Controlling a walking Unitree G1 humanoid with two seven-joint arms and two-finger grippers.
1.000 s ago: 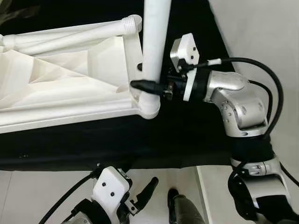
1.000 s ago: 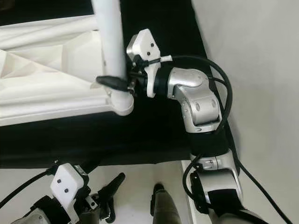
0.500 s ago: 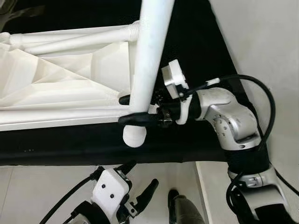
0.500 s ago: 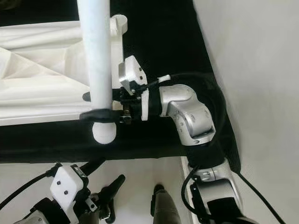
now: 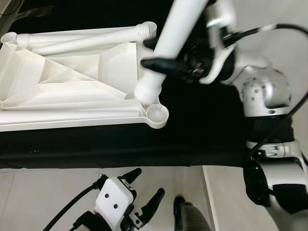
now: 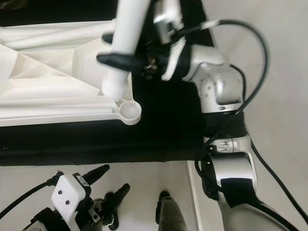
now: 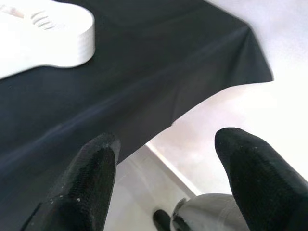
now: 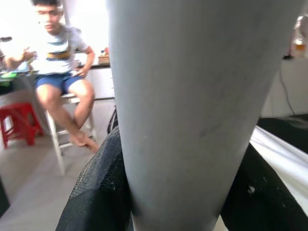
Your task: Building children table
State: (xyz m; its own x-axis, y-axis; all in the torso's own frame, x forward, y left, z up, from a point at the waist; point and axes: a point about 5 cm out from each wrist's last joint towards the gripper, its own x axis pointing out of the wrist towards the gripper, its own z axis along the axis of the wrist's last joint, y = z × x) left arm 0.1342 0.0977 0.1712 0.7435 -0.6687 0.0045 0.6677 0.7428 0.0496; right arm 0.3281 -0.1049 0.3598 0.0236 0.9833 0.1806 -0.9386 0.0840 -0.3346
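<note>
A white table top [image 5: 72, 86] lies upside down on a black cloth. Its near corner has a round open socket [image 5: 157, 114]. My right gripper [image 5: 154, 54] is shut on a thick white table leg [image 5: 171, 36], held tilted. The leg's lower end [image 5: 146, 91] hangs just behind and left of the socket, over the table top's edge. In the right wrist view the leg [image 8: 192, 96] sits between the black fingers [image 8: 96, 192]. My left gripper [image 5: 148, 182] hangs open low in front of the cloth, holding nothing.
Two more white legs [image 5: 86, 38] lie along the far edge of the table top. The black cloth [image 5: 192, 134] drapes over the near edge. A person [image 8: 57, 72] sits on a stool beyond, beside a red stool [image 8: 19, 120].
My right gripper has lifted the leg up and away from me and tilted it. The leg's end, earlier at and then below the corner, now hangs behind the uncovered socket.
</note>
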